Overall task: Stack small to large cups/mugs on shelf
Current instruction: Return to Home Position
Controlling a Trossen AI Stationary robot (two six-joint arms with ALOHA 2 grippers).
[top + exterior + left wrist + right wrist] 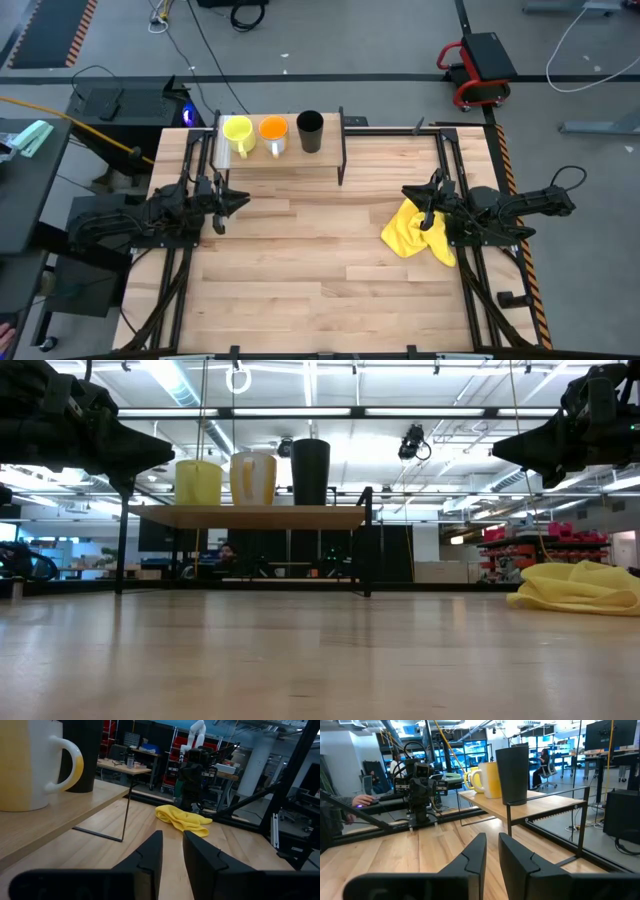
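Three cups stand in a row on the shelf [280, 158] [255, 516] at the table's far side: the yellow mug [238, 132] [198, 482], the orange mug with a pale handle [273, 130] [253, 478] [30, 765] and the taller black cup [310, 130] [310, 472] [512, 767]. Each rests upright on its base. My left gripper [240, 200] [172, 845] hovers part open over the table near the shelf's left end, holding nothing. My right gripper [408, 192] [492, 847] hovers open off to the right of the shelf, also holding nothing.
A crumpled yellow cloth [418, 232] [580, 588] [182, 818] lies on the table below my right gripper. The shelf's thin black legs [125, 815] [582, 827] stand on the tabletop. Bare planks stretch between the arms and toward the near edge. A person's hand [362, 799] shows beyond the table.
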